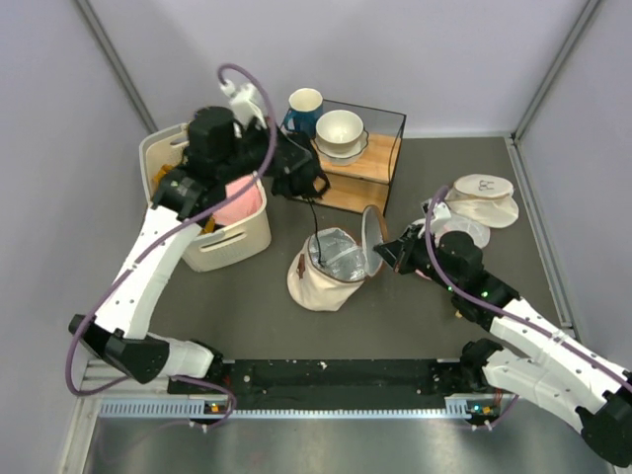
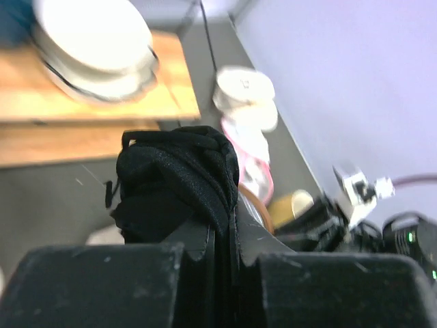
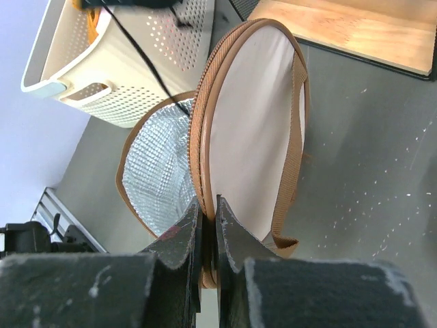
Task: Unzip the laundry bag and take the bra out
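Note:
The cream laundry bag (image 1: 321,281) stands open mid-table, its silver lining (image 3: 157,178) showing. My right gripper (image 1: 388,253) is shut on the brown zipper rim of the bag's round lid (image 3: 252,123) and holds the lid upright; in the right wrist view (image 3: 208,205) the rim sits between the jaws. My left gripper (image 1: 304,184) is raised behind the bag, near the wooden shelf, shut on a bunched black bra (image 2: 174,181). A thin black strap (image 1: 314,222) hangs from the bra down into the bag's mouth.
A cream perforated basket (image 1: 237,237) holding a pink item (image 1: 237,202) stands at the left. A wooden shelf in a black frame (image 1: 360,173) carries a white bowl (image 1: 340,130) and a blue mug (image 1: 301,107). A pink-rimmed mesh pouch (image 1: 464,233) and a cream pouch (image 1: 484,199) lie at the right.

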`<state>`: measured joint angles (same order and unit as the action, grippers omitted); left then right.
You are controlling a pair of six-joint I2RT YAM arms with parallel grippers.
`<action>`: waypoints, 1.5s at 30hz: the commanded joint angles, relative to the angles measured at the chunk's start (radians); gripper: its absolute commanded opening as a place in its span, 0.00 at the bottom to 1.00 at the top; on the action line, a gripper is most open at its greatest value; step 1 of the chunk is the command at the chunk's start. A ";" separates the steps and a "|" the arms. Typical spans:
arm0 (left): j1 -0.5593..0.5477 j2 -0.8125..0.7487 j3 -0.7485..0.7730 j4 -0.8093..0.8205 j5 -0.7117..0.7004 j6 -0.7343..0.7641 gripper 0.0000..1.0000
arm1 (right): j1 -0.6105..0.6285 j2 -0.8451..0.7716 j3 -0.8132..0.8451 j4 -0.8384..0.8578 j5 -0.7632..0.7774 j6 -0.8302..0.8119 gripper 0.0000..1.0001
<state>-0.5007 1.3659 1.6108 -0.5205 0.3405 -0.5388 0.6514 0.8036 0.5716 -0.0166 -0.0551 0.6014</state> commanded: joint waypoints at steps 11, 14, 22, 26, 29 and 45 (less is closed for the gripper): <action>0.349 0.001 0.360 -0.210 -0.405 0.166 0.00 | -0.010 -0.034 0.045 0.018 0.017 -0.029 0.00; 0.424 -0.007 0.298 -0.202 -0.402 0.157 0.00 | -0.010 -0.029 0.045 0.018 0.015 -0.032 0.00; 0.493 -0.045 0.051 -0.154 -0.386 0.126 0.00 | -0.010 -0.023 0.047 0.020 0.015 -0.038 0.00; 0.493 -0.044 0.046 -0.160 -0.391 0.149 0.00 | -0.010 -0.003 0.051 0.018 0.009 -0.040 0.00; 0.493 -0.039 0.006 -0.161 -0.388 0.140 0.00 | -0.010 0.002 0.053 0.021 0.005 -0.041 0.00; 0.493 -0.201 -0.155 -0.104 -0.130 0.186 0.99 | -0.010 0.011 0.096 0.018 0.000 -0.077 0.00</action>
<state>-0.0101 1.2564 1.3754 -0.6746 0.0994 -0.3630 0.6514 0.8192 0.5976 -0.0322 -0.0544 0.5541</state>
